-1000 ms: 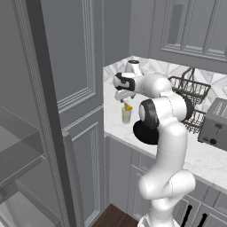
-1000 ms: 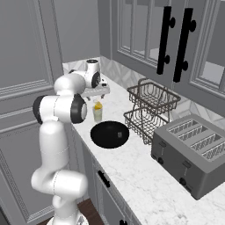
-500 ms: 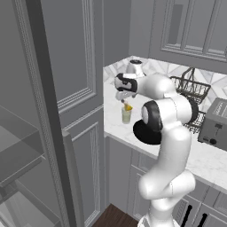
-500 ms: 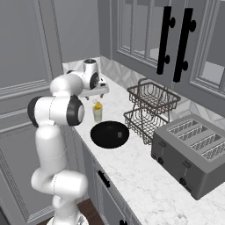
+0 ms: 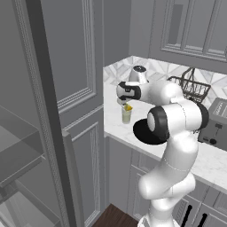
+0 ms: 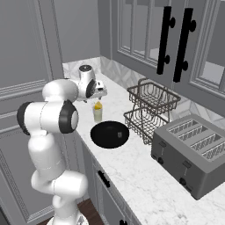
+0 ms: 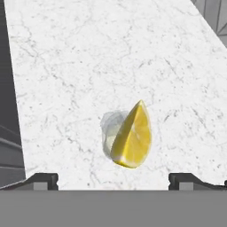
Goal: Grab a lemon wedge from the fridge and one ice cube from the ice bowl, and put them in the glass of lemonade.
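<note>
The glass of lemonade (image 5: 126, 116) (image 6: 97, 115) stands on the white marble counter (image 6: 140, 171), near its left end. A bright yellow lemon wedge (image 5: 127, 107) (image 6: 98, 105) sticks up out of it. Seen from the hand, the lemon wedge (image 7: 132, 135) lies over the pale round of the glass (image 7: 108, 131). My gripper (image 5: 122, 100) (image 6: 99, 94) (image 7: 113, 179) hangs just above the glass, open, with nothing between its fingertips (image 7: 42, 179). The black ice bowl (image 5: 147, 132) (image 6: 110, 134) sits right beside the glass. The fridge's clear shelves (image 5: 17, 155) show at the far left.
A two-tier dark wire basket (image 6: 149, 110) stands behind the bowl, and a grey toaster (image 6: 193, 149) sits to its right. My arm's white and grey wrist shows against the tiled wall above the gripper. Cabinets with black handles (image 6: 176, 41) hang above.
The arm's elbow has sunk slightly. The gripper stays open over the glass, and the lemon wedge has not moved.
</note>
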Tool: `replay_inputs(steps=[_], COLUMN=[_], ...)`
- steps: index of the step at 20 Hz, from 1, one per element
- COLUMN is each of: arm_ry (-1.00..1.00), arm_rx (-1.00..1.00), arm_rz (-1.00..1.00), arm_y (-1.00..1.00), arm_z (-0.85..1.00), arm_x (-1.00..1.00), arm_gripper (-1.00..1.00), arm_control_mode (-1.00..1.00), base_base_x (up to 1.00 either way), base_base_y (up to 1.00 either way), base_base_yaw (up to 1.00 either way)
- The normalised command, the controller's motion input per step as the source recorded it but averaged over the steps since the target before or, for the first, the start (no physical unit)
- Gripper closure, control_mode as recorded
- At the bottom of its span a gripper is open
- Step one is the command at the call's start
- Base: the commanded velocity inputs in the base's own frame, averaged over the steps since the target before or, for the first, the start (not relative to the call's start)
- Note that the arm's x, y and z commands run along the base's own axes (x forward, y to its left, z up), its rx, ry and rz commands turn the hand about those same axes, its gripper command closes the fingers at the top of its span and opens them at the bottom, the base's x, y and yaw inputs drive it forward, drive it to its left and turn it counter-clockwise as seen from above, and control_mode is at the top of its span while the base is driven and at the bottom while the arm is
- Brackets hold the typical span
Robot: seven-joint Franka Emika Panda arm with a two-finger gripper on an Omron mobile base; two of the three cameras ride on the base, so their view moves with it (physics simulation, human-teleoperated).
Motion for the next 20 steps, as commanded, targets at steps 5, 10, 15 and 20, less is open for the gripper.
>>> replay_inputs(steps=[5,10,15,20], arm_ry=[-0.06,-0.03,-0.08,-0.07], arm_rx=[0.02,0.02,0.04,0.1], arm_rz=[0.0,0.0,0.0,0.0], arm_y=[-0.09,-0.06,-0.01,-0.04], arm_z=[0.0,0.0,0.16,0.34], arm_x=[-0.13,-0.12,-0.2,-0.05], arm_gripper=[-1.0,-1.0,-1.0,-1.0], arm_control_mode=[-1.0,-1.0,-1.0,-1.0], base_base_x=[0.0,0.0,0.0,0.0], base_base_y=[0.0,0.0,0.0,0.0], base_base_yaw=[0.0,0.0,0.0,0.0])
